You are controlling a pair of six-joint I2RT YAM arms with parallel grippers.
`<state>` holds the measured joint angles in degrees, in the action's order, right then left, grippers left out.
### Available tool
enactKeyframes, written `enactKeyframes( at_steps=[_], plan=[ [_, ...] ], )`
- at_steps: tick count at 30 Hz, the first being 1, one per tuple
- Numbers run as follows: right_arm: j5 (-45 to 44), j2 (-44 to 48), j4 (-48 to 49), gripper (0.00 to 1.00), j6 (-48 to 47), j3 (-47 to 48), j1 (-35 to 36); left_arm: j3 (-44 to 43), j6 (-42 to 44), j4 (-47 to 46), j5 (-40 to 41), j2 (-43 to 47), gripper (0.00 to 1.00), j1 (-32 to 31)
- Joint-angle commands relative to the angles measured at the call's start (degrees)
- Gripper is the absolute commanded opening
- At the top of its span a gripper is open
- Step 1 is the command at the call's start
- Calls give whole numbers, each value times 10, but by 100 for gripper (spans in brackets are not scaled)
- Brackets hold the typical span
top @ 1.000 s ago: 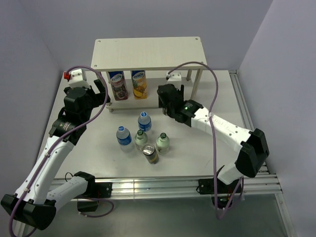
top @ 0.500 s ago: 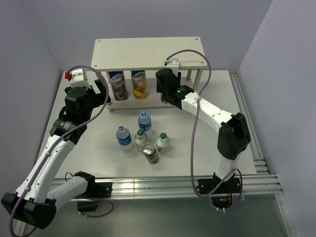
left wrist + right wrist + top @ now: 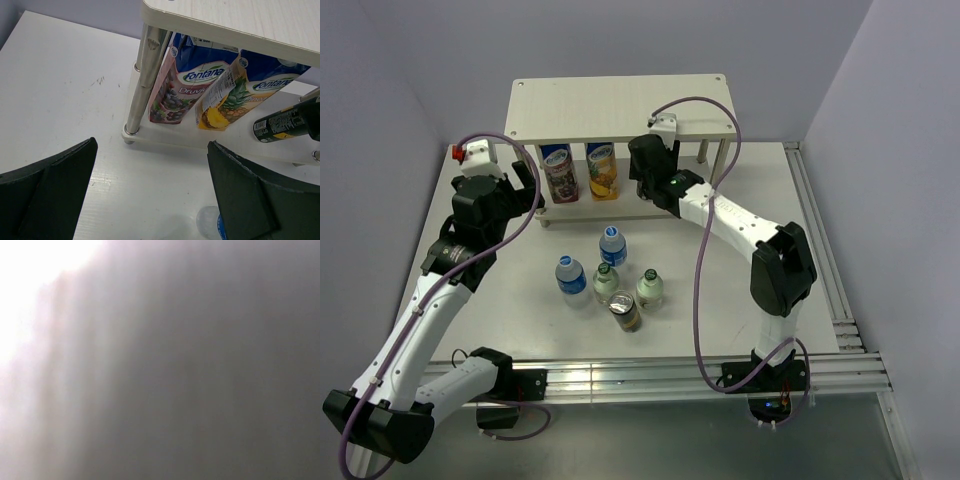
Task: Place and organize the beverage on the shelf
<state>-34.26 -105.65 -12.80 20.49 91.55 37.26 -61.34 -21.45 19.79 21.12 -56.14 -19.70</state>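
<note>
Drinks stand in a bunch on the flat white table (image 3: 520,300), in front of the pale cream two-level shelf with thin white legs (image 3: 620,105). They are two clear plastic bottles with blue labels (image 3: 612,243), two green glass bottles with white labels (image 3: 606,280) and one dark can with a shiny top (image 3: 625,310). That can sits just beside the green bottles.

The right claw (image 3: 643,192) is in under the shelf's top board. It is closed on a second dark can with a yellow patch (image 3: 277,126), which is held upright just over the bottom board. Near it on that board stand a tall purple grape juice carton (image 3: 175,85) and a tall yellow pineapple juice carton (image 3: 232,92).

The left claw (image 3: 152,150) is spread wide and holds nothing. It is near the shelf's left front leg.

The right wrist view is all grey blur.
</note>
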Motion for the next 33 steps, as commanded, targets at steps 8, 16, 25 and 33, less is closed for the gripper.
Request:
enactKeyframes(
  at_steps=[8,16,25,33],
  plan=[
    [-23,-17,101,31,54,-33,15,-8,11,-7,5,2,98,-2],
    [-57,-25,117,28,71,-76,41,-8,11,-7,5,1,99,-2],
    [-98,-40,93,22,88,-81,49,-9,11,-5,7,3,99,-2],
    [-149,-18,66,1,118,-130,51,-8,11,-6,8,3,98,-2]
  ],
)
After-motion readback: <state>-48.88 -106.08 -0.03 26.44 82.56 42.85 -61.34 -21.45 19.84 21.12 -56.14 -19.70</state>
